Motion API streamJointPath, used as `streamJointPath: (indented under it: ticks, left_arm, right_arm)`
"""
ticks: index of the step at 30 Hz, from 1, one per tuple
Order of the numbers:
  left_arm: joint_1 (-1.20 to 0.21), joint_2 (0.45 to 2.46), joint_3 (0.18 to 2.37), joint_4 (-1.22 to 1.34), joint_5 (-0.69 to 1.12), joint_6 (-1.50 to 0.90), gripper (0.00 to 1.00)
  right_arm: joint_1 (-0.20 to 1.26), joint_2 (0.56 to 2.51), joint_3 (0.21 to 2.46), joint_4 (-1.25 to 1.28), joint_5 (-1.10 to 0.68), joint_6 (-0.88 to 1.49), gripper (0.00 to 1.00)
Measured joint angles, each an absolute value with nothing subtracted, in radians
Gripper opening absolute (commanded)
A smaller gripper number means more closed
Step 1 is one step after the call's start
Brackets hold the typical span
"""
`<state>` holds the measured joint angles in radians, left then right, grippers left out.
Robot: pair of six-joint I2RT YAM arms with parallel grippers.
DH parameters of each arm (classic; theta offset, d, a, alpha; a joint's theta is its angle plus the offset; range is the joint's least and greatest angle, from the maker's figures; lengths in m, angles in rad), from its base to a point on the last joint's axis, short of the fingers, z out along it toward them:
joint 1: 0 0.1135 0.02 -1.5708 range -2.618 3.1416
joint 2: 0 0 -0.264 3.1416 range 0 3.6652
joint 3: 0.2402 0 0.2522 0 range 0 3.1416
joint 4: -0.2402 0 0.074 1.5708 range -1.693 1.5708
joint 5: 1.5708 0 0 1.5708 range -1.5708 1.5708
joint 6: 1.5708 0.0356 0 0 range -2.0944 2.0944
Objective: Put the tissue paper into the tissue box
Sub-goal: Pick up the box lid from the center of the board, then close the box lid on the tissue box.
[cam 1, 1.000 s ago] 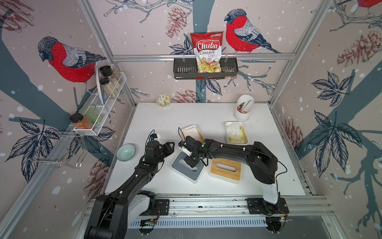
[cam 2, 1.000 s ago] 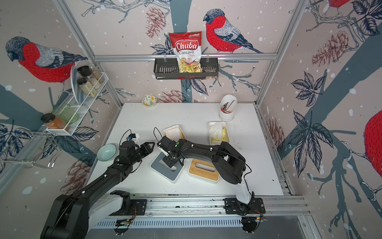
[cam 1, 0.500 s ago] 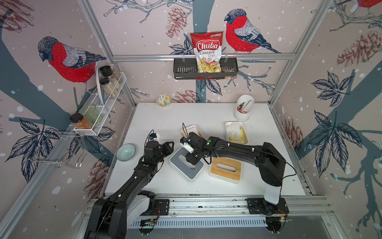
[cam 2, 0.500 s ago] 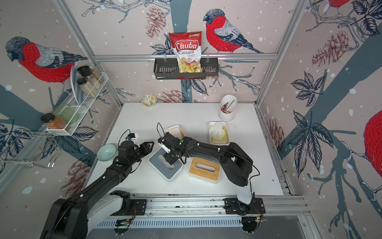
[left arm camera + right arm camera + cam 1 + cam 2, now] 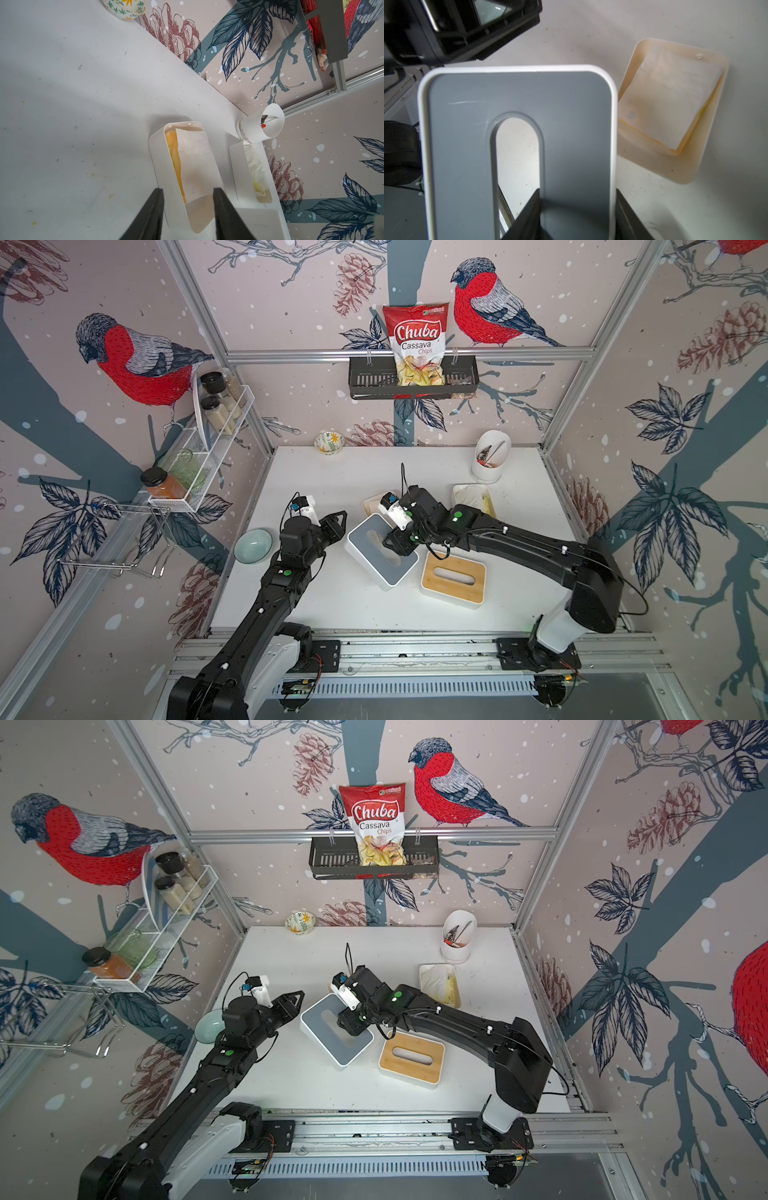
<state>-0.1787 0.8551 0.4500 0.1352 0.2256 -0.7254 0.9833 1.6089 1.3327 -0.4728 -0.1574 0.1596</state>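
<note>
A folded white tissue paper (image 5: 675, 99) lies on yellow wrapping inside an open cream tissue box (image 5: 683, 172), which the left wrist view shows too (image 5: 155, 149). In a top view only a corner of the box (image 5: 368, 504) shows behind the right arm. My right gripper (image 5: 578, 199) is shut on a grey lid with a white rim (image 5: 392, 572), one finger through its slot and the other outside the rim. It holds the lid tilted above the table beside the box. My left gripper (image 5: 337, 522) hovers open just left of the lid, nothing between its fingers (image 5: 158, 207).
A box with a bamboo slotted top (image 5: 453, 576) sits near the front, right of the lid. A second white tray with crumpled tissue (image 5: 473, 497) and a white utensil cup (image 5: 490, 460) stand behind. A teal bowl (image 5: 252, 545) sits at the left edge and a flowered bowl (image 5: 329, 442) at the back.
The right arm has carried the grey lid a little up and away from the front edge. The left gripper has risen a little.
</note>
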Motion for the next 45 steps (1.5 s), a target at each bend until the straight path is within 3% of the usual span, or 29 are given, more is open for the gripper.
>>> streamJointPath:
  ticks: [6,12,23,45]
  left_arm:
    - [-0.178,0.841,0.447,0.094,0.206,-0.706,0.43]
    - [-0.178,0.849,0.444,0.093,0.206,-0.705,0.43]
    - [-0.178,0.849,0.431,0.086,0.209,-0.698,0.43]
    - [-0.178,0.859,0.412,0.083,0.214,-0.685,0.43]
  right_arm:
    - [0.837,1.530,1.327,-0.450,-0.160,0.163,0.51]
    - [0.784,1.600,1.412,-0.455,-0.084,0.183,0.48]
    - [0.788,1.883,1.649,-0.553,0.052,0.213,0.43]
    - [0.864,2.035,1.740,-0.605,0.200,0.264,0.39]
